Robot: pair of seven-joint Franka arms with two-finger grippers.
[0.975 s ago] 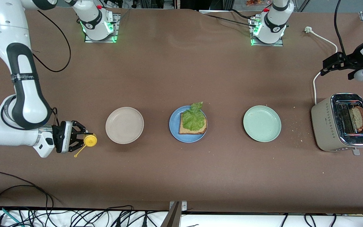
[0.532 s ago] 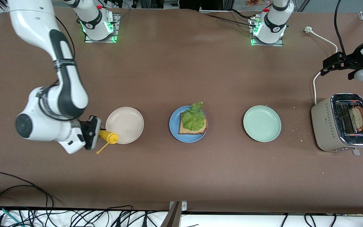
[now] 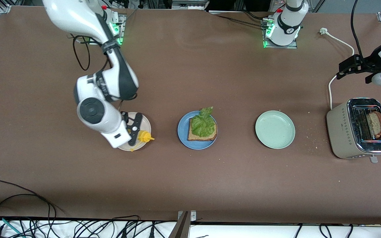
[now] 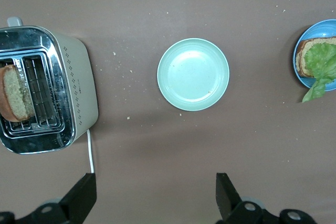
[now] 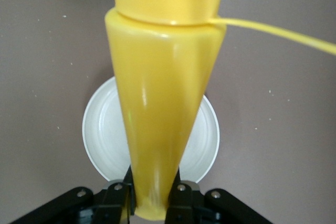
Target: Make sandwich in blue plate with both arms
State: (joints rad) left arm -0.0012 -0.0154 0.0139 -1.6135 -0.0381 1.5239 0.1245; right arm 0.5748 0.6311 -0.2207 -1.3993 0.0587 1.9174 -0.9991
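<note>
The blue plate (image 3: 181,132) lies mid-table with one slice of brown bread (image 3: 195,136) on it and a lettuce leaf (image 3: 203,124) on top. A second slice (image 3: 375,123) stands in the toaster (image 3: 341,132). My right gripper (image 3: 137,132) is shut on a yellow squeeze bottle (image 3: 144,136) and hangs over the beige-white plate (image 3: 146,121). In the right wrist view the bottle (image 5: 163,93) fills the middle, pinched at its base by the gripper (image 5: 152,199). My left gripper (image 4: 155,187) waits open and empty over the table near the toaster, and also shows in the front view (image 3: 344,70).
A pale green plate (image 3: 275,129) lies bare between the blue plate and the toaster. The toaster's white cable (image 3: 330,89) runs toward the robots' side. Crumbs dot the table around the toaster. Loose cables hang along the table edge nearest the front camera.
The right arm has swung the yellow bottle from the right arm's end of the table to over the beige-white plate, closer to the blue plate. The left arm has not moved.
</note>
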